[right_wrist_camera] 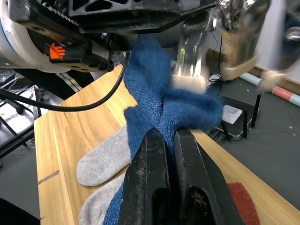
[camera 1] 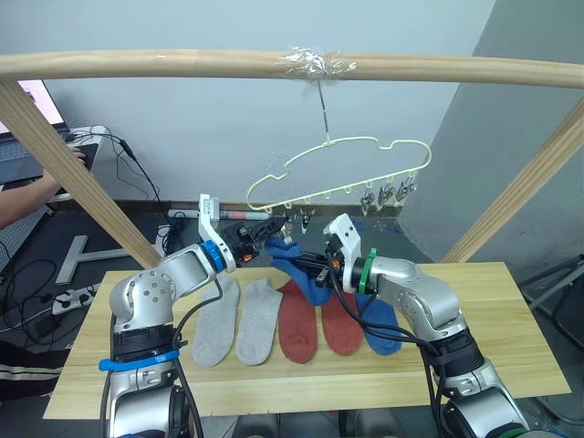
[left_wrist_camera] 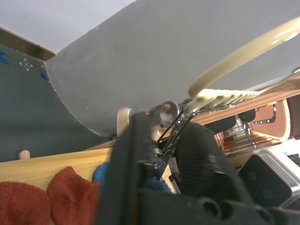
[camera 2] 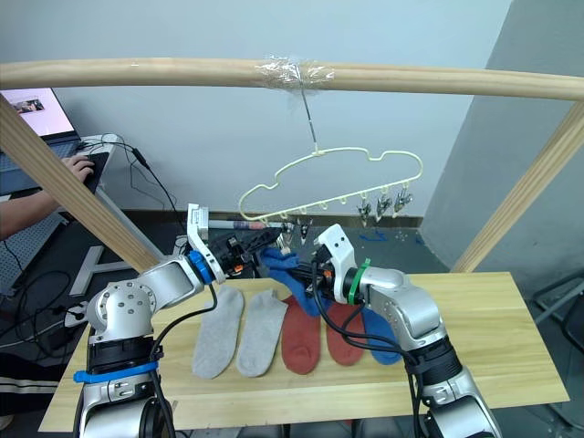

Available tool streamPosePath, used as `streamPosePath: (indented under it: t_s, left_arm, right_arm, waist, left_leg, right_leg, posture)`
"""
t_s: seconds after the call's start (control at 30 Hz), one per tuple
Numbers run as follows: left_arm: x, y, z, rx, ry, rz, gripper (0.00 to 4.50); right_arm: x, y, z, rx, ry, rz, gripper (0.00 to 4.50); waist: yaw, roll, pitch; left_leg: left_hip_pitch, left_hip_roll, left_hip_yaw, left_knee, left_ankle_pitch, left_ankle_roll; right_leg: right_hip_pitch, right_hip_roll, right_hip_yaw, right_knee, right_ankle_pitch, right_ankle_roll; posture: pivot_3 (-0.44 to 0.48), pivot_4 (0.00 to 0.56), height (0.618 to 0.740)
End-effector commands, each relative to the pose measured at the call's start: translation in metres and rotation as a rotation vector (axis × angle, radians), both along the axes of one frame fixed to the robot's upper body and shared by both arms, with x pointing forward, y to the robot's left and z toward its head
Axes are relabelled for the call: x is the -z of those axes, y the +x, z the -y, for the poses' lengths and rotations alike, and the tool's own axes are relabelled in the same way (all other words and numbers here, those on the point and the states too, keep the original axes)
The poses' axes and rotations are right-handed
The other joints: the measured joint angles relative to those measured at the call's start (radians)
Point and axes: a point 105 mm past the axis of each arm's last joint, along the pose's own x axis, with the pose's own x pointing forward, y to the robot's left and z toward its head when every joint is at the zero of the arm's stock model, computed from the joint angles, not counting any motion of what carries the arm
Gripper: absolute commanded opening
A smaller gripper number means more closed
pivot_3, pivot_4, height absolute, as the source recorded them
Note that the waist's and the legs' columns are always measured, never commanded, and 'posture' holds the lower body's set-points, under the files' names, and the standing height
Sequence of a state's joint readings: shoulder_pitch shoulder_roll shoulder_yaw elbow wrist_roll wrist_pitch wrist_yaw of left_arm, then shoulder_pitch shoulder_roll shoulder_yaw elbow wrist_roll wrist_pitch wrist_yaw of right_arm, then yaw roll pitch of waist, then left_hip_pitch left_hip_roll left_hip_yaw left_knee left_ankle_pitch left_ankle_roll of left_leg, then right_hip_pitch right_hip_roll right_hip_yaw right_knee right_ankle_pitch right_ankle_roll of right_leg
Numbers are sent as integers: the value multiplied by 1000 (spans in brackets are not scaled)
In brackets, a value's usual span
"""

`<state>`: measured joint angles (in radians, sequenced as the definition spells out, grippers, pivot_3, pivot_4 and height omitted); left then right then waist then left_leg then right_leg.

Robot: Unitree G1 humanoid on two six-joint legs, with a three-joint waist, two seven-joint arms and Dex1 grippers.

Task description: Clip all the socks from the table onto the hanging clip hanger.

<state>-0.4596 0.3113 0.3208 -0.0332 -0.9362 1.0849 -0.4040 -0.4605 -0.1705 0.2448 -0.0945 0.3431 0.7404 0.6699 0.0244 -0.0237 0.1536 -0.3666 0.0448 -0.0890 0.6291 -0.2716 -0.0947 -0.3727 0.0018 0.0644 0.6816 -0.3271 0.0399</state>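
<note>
Right gripper [right_wrist_camera: 168, 140] clamped on blue sock [right_wrist_camera: 154, 93]; left gripper [camera 1: 265, 230] pinching a hanger clip [camera 1: 294, 222]. Best to feed the cuff deep between clip teeth before releasing.

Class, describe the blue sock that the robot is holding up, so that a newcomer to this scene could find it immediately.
Start at the pale clip hanger hanging from the wooden pole. Just under its left clips, the right gripper pinches a blue sock in the air. The other socks all lie flat on the table.
</note>
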Motion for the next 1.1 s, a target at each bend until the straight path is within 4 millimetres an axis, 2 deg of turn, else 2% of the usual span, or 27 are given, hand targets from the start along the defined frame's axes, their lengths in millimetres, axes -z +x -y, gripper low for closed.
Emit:
streamPosePath:
  t_s: [0.03,0.23,0.5,0.7,0.8,0.9,1.03,1.1]
  left_arm:
    - [-10,-1,-4,0,-13,36,2642]
    - [-11,-2,-17,-39,2,42,4425]
    - [-8,-11,-62,-137,83,29,4489]
    - [-9,-14,-71,-153,115,44,4489]
    - [-13,-12,-70,-156,147,81,4500]
    - [-18,-14,-63,-124,195,124,4500]
    - [-19,-25,-48,-30,292,189,4500]
    - [-19,-34,-38,29,334,219,4500]
  right_arm:
    - [-15,2,-2,-5,35,50,0]
    - [-10,1,-4,5,30,49,0]
    - [-10,0,-14,10,57,40,0]
    - [-12,2,-20,18,76,37,0]
    - [-12,6,-21,44,78,37,770]
    - [-4,6,-18,55,52,32,1778]
    - [25,0,13,103,-81,68,3199]
    - [32,-8,28,107,-115,73,3914]
  waist:
    - [0,0,0]
    - [-1,0,1]
    - [0,1,2]
    - [4,1,3]
    - [3,1,3]
    - [3,1,4]
    - [8,1,4]
    - [9,1,4]
  left_leg:
    - [0,0,0,0,0,0]
    - [0,0,0,0,0,0]
    - [-1,0,0,-1,0,0]
    - [-1,0,-1,-1,0,0]
    - [-1,0,-1,-1,0,0]
    - [-1,0,-1,-1,0,0]
    - [-1,0,0,-2,0,-1]
    - [-2,-1,0,-2,-1,-1]
  right_leg:
    - [0,0,0,0,0,0]
    - [0,0,0,0,0,0]
    - [-1,0,0,0,0,0]
    - [-1,0,-1,0,0,0]
    - [-1,-1,-1,0,0,0]
    - [-1,-1,-1,0,0,0]
    - [-1,-1,-1,-2,0,0]
    - [-1,-2,0,-2,0,0]
  posture:
    - [165,137,740]
    - [174,135,740]
    - [191,135,740]
    - [201,138,740]
    - [205,137,740]
    - [205,137,740]
    - [205,137,740]
    - [205,137,740]
